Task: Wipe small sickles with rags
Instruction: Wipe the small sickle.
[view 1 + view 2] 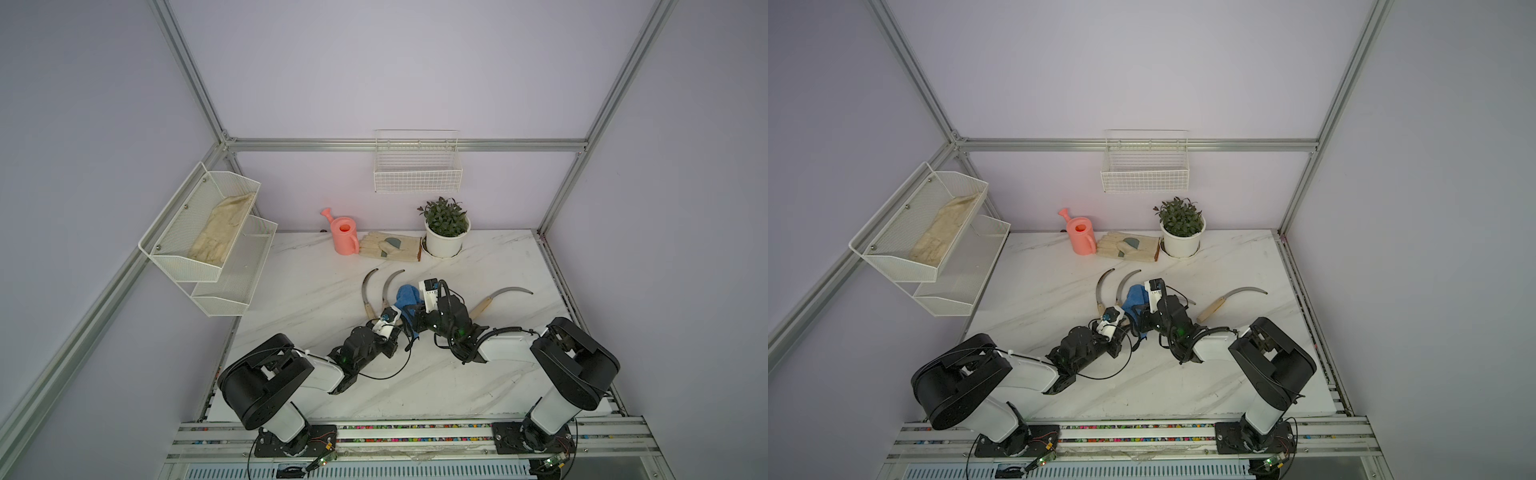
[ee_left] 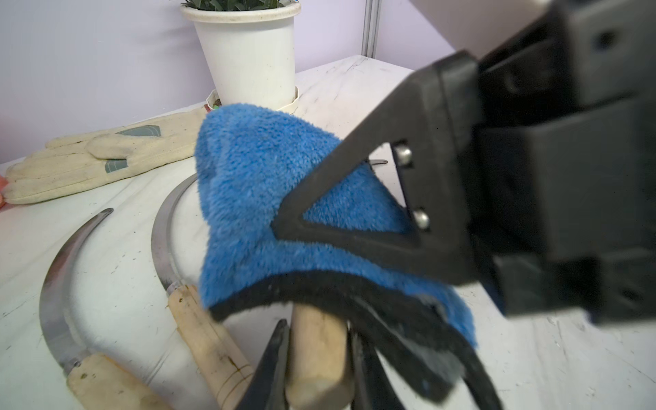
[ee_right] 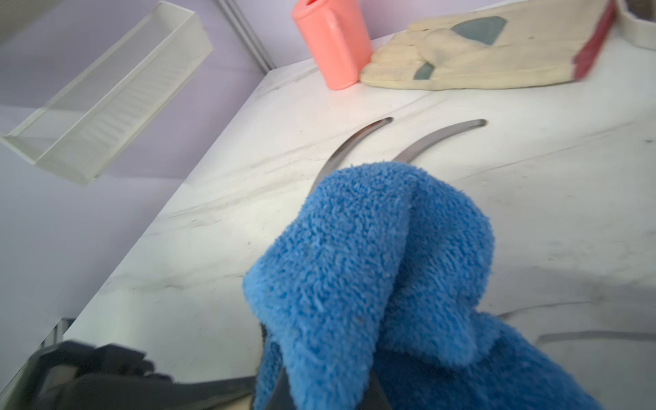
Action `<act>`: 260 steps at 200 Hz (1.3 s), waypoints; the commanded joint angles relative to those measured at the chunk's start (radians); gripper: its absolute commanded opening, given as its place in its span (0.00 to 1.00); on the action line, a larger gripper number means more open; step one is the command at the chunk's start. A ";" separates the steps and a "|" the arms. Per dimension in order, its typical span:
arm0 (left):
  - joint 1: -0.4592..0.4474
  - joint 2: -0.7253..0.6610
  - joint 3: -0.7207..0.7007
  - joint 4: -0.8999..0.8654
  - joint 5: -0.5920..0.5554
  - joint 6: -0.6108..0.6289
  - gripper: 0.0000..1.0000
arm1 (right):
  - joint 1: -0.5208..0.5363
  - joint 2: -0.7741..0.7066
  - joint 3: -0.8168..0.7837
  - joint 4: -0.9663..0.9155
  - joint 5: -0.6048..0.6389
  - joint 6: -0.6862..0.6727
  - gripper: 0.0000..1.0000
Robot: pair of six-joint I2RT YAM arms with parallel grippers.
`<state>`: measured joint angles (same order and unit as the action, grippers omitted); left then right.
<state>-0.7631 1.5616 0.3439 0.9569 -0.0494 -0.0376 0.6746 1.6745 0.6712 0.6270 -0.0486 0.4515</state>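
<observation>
Four small sickles on the marble tabletop (image 1: 432,395). One of them, the held sickle (image 2: 316,355), near the table's centre: pale wooden handle clamped between the closed fingers of the left gripper (image 2: 317,340), blade wrapped in the blue plush rag (image 1: 406,296), only the metal tip poking out past the cloth. Rag folded over the blade and pinched tight by the right gripper (image 3: 328,390), jaws closed on the fabric, dark trim hanging on the handle side.

Two loose sickles flat and side by side just at 9 o'clock of the rag: outer sickle (image 1: 364,291) and inner sickle (image 1: 388,286), blades curving toward 12, handles toward 6. Fourth sickle (image 1: 494,296) flat at 3 o'clock, beside the right arm.

Further out along the back edge: beige work glove (image 1: 390,247) at 12, pink watering can (image 1: 345,237) at 11, potted plant (image 1: 444,243) at 1. White mesh shelf (image 1: 183,266) on the 9 o'clock wall, more beige gloves (image 1: 224,226) in its upper tier. White wire basket (image 1: 417,178) on the back wall.
</observation>
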 commanded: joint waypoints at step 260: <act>0.034 -0.024 0.054 0.087 0.144 0.047 0.00 | 0.021 0.022 -0.005 -0.064 0.019 0.027 0.00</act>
<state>-0.7269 1.5887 0.3458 0.9459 0.0566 -0.0063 0.6254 1.7290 0.6617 0.6506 -0.0525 0.4934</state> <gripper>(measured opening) 0.215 0.133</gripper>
